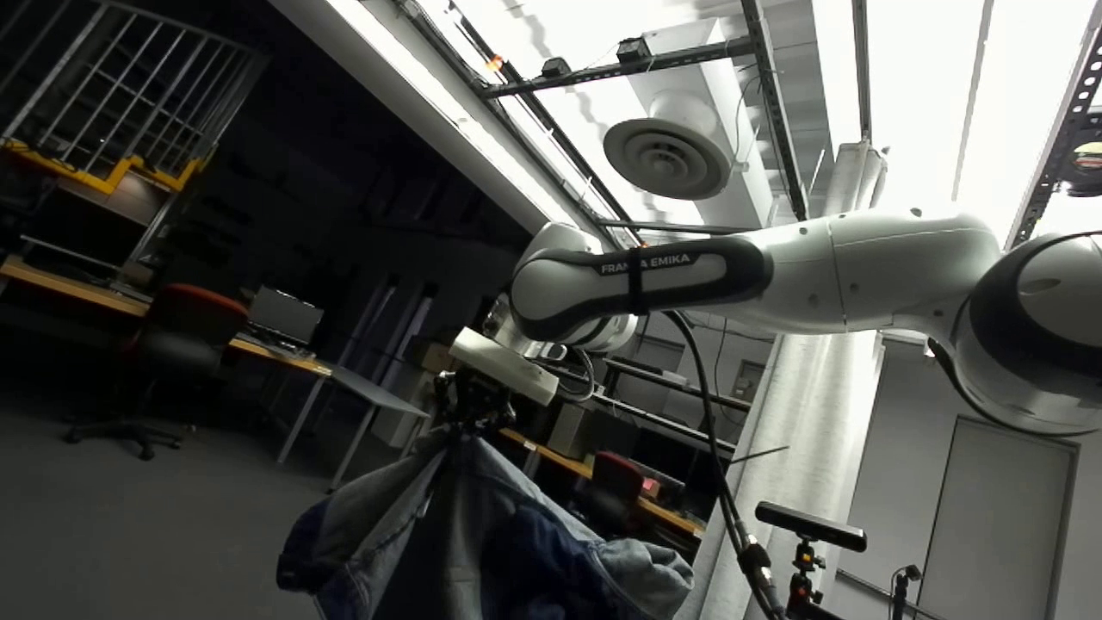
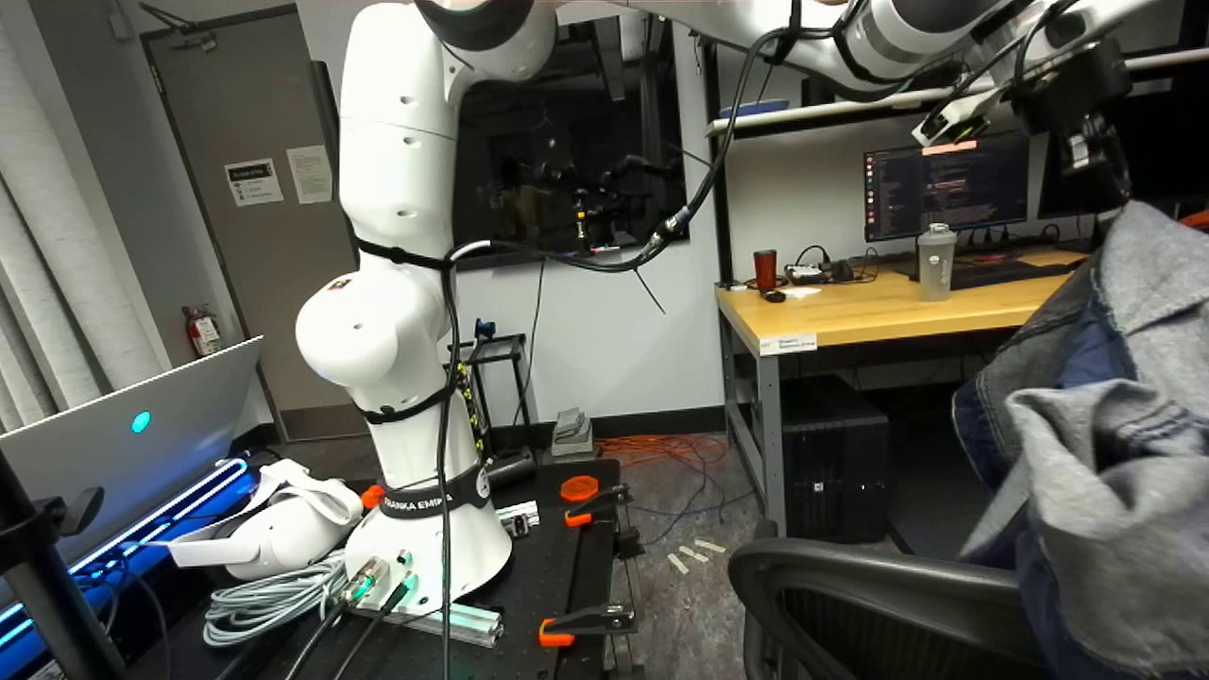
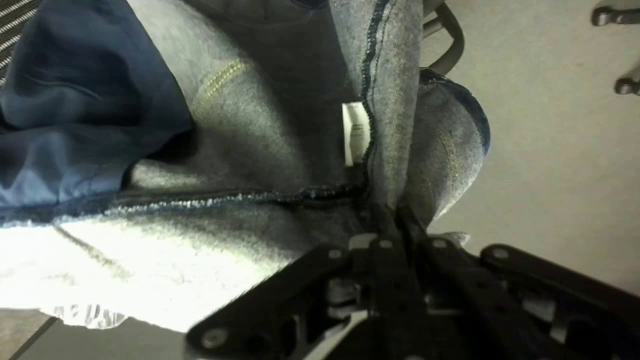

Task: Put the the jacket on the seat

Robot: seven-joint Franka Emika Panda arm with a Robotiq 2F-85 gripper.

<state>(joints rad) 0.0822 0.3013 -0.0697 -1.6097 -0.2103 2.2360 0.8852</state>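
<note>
The gripper (image 3: 398, 215) was clenched on the jacket (image 3: 270, 130), a gathered bunch of it pinched between the jaws. The jacket hung below in loose folds, its inner side exposed; a white label (image 3: 356, 134) lay beside a dark seam (image 3: 370, 60). In an exterior view, the jacket hid part of the chair (image 2: 888, 569); contact between them could not be confirmed. A bottle (image 2: 936, 266) stood upright on a desk (image 2: 850, 307).
</note>
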